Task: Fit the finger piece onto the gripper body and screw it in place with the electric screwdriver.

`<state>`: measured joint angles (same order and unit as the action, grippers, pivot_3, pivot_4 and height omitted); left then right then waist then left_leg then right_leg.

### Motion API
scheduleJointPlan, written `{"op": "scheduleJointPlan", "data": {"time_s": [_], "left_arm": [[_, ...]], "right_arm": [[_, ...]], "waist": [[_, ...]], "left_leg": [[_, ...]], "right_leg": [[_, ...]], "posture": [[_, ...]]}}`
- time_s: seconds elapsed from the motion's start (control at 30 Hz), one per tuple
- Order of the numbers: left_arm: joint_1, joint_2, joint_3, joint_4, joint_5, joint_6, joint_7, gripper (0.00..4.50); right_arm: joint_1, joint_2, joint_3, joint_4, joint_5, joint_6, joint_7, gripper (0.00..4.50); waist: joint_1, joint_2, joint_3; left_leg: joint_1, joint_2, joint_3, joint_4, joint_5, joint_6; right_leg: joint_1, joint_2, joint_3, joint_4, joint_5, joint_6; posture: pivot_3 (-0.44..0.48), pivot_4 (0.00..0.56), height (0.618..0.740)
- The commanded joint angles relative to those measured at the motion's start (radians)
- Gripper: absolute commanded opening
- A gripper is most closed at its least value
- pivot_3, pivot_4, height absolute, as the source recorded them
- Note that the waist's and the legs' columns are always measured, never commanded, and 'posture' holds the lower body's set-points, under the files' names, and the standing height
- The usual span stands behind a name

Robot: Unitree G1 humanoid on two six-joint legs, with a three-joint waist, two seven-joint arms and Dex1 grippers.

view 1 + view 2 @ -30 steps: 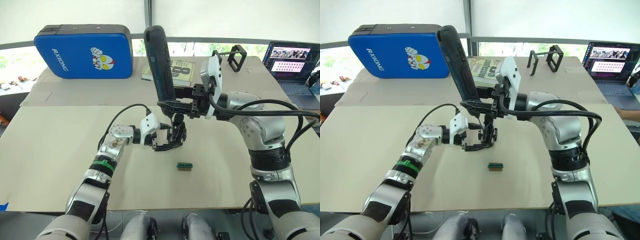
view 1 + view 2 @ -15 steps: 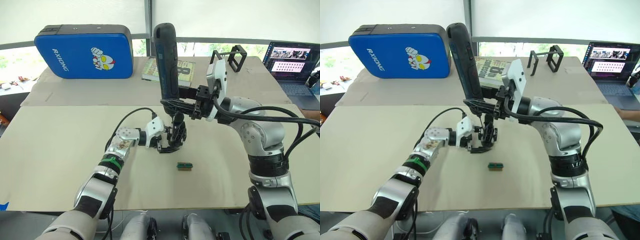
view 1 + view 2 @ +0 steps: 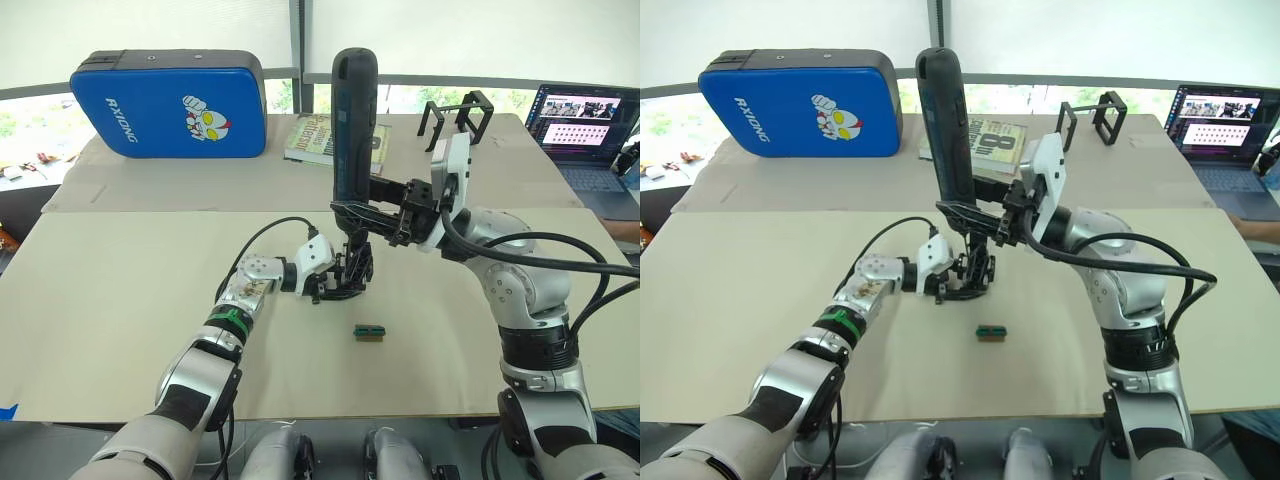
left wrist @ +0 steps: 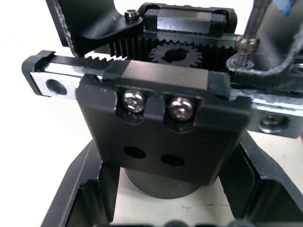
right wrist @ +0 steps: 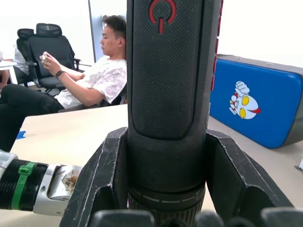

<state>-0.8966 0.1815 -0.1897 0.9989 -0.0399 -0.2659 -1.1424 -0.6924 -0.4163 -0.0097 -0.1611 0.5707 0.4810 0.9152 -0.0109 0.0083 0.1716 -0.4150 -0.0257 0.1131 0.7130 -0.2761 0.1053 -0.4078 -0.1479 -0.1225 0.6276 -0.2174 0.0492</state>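
Right hand [image 3: 362,208], clenched on electric screwdriver [image 3: 352,125], has swung it upright; left hand [image 3: 335,285] grasps gripper body [image 3: 357,266]; screwing looks imminent.

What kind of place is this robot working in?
Probably an office or lab: a laptop sits open at the edge of a large worktable, and in the right wrist view a person sits on an office chair.

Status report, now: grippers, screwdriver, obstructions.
Right gripper shut on electric screwdriver, near upright, bit on a screw. Left gripper clamps gripper body. Green block lies apart.
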Motion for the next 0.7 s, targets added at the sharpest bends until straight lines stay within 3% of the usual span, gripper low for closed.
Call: {"op": "scheduleJointPlan", "data": {"time_s": [0.03,0.37,0.7], "left_arm": [[-0.026,0.01,0.017,0.015,0.007,-0.015,0.004,2.33],[-0.038,0.011,0.022,0.028,0.009,-0.018,0.011,2.33],[-0.04,0.016,0.025,0.028,0.011,-0.015,0.014,2.33]], "right_arm": [[0.018,-0.003,0.022,0.011,0.007,-0.038,0.065,1.86],[-0.013,0.023,0.045,0.172,-0.055,-0.119,0.078,1.86],[0.025,0.023,0.043,0.189,-0.059,-0.176,0.079,1.86]], "waist": [[-0.001,0.0,0.0],[-0.003,-0.003,-0.002],[-0.003,-0.005,-0.003]], "left_leg": [[0.0,0.0,0.0,0.0,0.0,0.0],[0.003,0.001,0.0,0.0,0.0,0.0],[0.005,0.002,0.0,0.0,0.0,0.0]], "right_leg": [[0.0,0.0,0.0,0.0,0.0,0.0],[0.002,0.0,0.0,0.0,0.0,0.0],[0.003,0.0,0.001,0.0,0.0,0.0]], "posture": [[0.0,0.15,0.74],[0.0,0.15,0.74],[0.0,0.15,0.74]]}}
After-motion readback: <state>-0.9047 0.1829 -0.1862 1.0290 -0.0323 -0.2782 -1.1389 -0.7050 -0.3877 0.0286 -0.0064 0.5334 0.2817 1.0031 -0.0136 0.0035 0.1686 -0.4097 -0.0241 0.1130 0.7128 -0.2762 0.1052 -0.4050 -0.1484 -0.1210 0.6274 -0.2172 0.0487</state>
